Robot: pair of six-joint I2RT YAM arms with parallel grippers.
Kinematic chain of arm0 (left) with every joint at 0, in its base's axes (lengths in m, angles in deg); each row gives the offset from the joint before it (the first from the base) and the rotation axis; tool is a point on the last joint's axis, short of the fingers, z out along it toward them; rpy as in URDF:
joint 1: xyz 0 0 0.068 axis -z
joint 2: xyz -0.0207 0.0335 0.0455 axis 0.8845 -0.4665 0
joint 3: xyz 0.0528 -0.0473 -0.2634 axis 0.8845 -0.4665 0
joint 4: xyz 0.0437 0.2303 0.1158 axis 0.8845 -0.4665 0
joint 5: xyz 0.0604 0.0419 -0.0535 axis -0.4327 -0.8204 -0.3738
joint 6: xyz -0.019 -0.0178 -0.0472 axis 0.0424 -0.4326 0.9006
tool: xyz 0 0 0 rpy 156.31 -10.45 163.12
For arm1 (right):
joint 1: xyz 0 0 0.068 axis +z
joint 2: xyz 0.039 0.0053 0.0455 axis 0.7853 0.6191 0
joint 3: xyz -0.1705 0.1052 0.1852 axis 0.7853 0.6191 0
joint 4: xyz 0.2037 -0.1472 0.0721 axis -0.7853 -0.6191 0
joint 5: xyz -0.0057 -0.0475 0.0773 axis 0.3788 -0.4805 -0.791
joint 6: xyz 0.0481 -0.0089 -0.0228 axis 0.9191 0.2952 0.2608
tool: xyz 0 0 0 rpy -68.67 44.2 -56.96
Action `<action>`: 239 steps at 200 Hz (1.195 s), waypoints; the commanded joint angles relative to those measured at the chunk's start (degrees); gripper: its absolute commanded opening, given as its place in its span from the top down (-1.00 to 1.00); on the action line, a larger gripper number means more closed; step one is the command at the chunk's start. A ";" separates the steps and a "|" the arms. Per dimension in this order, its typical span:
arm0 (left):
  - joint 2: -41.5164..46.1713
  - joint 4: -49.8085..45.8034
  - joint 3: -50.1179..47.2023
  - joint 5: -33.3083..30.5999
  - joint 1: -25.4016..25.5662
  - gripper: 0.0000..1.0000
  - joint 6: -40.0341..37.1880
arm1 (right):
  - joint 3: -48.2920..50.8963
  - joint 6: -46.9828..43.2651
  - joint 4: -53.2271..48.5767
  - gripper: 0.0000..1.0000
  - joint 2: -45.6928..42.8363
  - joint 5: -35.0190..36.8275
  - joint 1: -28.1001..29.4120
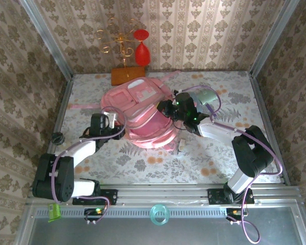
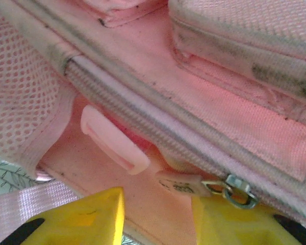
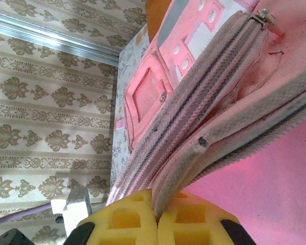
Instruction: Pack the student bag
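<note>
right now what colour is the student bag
The student bag is pink, clearest in the top external view.

- We log a robot test cell dressed as a home room.
- Beige damask wallpaper panels [image 1: 204, 30] in bare aluminium frame posts [image 1: 45, 35].
- Black-and-white robot arms [image 1: 79, 150] bolted to a slotted aluminium rail [image 1: 163, 192].

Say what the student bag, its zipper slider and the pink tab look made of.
The student bag: woven pink fabric, matte, scuffed; weave visible. The zipper slider: likely metal, silvery glint. The pink tab: probably smooth moulded plastic, soft sheen.
</note>
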 commanded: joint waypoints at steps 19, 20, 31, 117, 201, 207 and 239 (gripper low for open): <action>-0.34 2.98 2.44 0.52 0.28 0.50 -1.56 | -0.66 -1.25 2.03 1.00 0.75 3.75 -1.27; -0.30 3.00 2.44 0.51 0.28 0.51 -1.56 | -0.65 -1.24 2.03 1.00 0.75 3.75 -1.27; -0.26 2.61 2.60 -0.62 0.26 0.70 -1.13 | -0.54 -1.25 1.97 1.00 0.68 3.75 -1.35; 3.45 -3.30 2.35 -6.65 -3.75 1.00 4.71 | 1.09 -2.33 1.36 1.00 -2.47 4.48 -4.12; 6.63 -0.62 1.13 7.18 0.14 0.30 0.23 | 0.85 -1.77 3.01 0.91 -0.11 0.59 -4.61; 6.31 -0.82 1.03 7.20 0.57 0.25 0.44 | 1.29 -1.46 3.81 0.77 0.17 -0.07 -4.61; 4.60 -1.84 0.60 8.00 0.63 0.14 0.47 | 3.91 -0.26 3.93 0.51 1.29 -0.30 -4.08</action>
